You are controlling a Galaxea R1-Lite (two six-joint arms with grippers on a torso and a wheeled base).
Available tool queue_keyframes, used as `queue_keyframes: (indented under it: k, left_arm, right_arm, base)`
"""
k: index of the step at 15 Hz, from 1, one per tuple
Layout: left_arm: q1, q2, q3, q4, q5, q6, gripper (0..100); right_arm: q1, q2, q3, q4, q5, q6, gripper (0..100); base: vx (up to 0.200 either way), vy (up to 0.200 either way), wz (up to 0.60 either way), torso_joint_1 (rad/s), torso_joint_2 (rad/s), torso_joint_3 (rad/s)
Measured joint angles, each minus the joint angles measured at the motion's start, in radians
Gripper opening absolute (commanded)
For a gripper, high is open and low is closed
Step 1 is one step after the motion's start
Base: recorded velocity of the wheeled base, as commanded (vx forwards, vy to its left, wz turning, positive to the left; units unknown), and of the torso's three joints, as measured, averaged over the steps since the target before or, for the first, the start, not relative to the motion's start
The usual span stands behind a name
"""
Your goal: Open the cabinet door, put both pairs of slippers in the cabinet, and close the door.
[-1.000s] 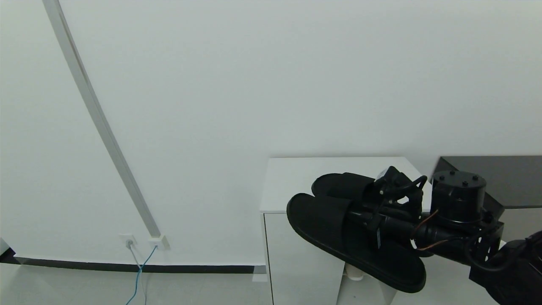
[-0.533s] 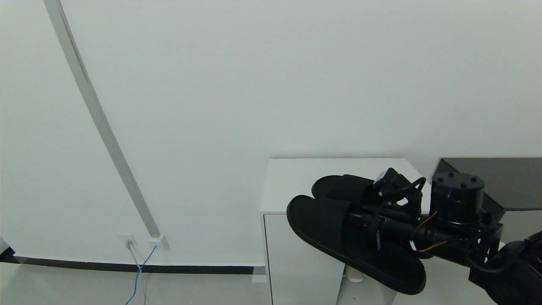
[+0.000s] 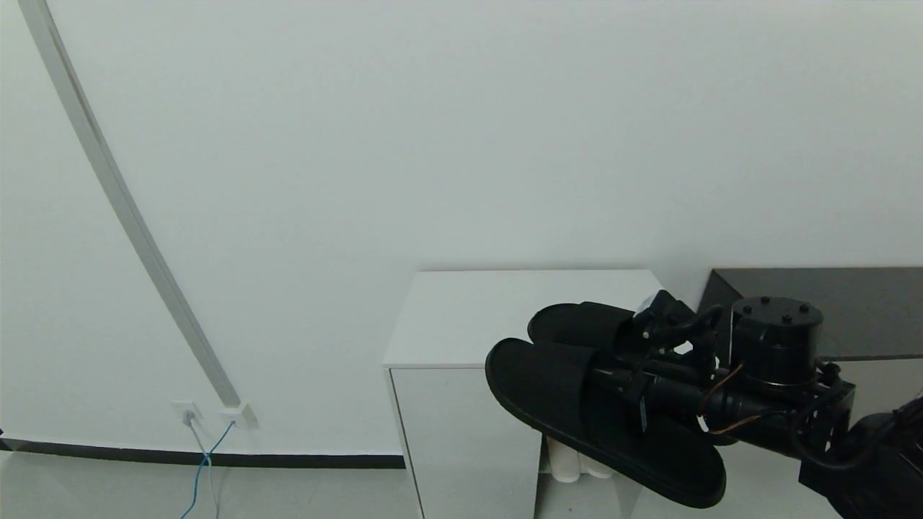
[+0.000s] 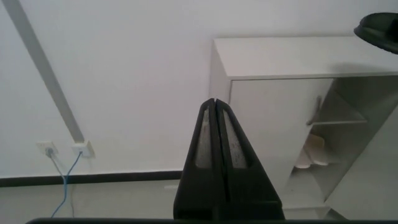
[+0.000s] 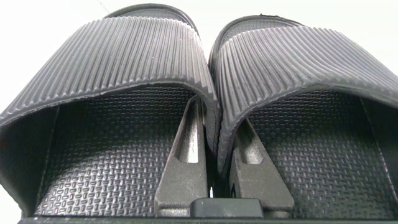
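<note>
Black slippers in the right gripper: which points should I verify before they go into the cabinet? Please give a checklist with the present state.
1. Grip: the right gripper has its fingers inside the black slippers, pinching the two inner walls together: ok.
2. Cabinet door open: ok, the shelf shows behind it.
3. Free room inside: cannot tell; pale slippers lie under the shelf.
4. Left gripper out of the way: ok, fingers shut, empty, apart from the cabinet.
5. Height against the opening: cannot tell; the pair hangs near the cabinet top.
</note>
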Motion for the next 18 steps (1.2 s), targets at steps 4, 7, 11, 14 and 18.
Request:
queue_keyframes:
  k: [4, 7, 11, 14, 18]
  left_arm:
    - [0.0, 0.0, 0.0, 0.0, 0.0, 0.0, 0]
    - [0.0, 0.0, 0.0, 0.0, 0.0, 0.0, 0]
    - [0.0, 0.0, 0.0, 0.0, 0.001, -0.001, 0]
    - [0.001, 0.0, 0.0, 0.0, 0.001, -0.001, 0]
    - [0.0, 0.0, 0.0, 0.0, 0.001, -0.001, 0]
  right_arm:
    - [0.011, 0.008, 0.004, 0.0, 0.0, 0.003, 0]
    - [0.014, 0.019, 0.004, 0.0, 0.0, 0.029, 0]
    - [0.026, 0.021, 0.03, -0.014, 0.0, 0.027, 0]
    - [0.036, 0.021, 0.041, -0.015, 0.0, 0.027, 0]
    - [0.055, 0.022, 0.047, -0.013, -0.003, 0.027, 0]
  base:
    - [0.0, -0.2, 0.0, 0.002, 0.0, 0.005]
    - [0.0, -0.2, 0.0, 0.006, 0.0, 0.002]
    - [0.0, 0.0, 0.0, 0.0, 0.0, 0.0]
    - [0.0, 0.0, 0.0, 0.0, 0.0, 0.0]
    - [0.0, 0.0, 0.0, 0.0, 0.0, 0.0]
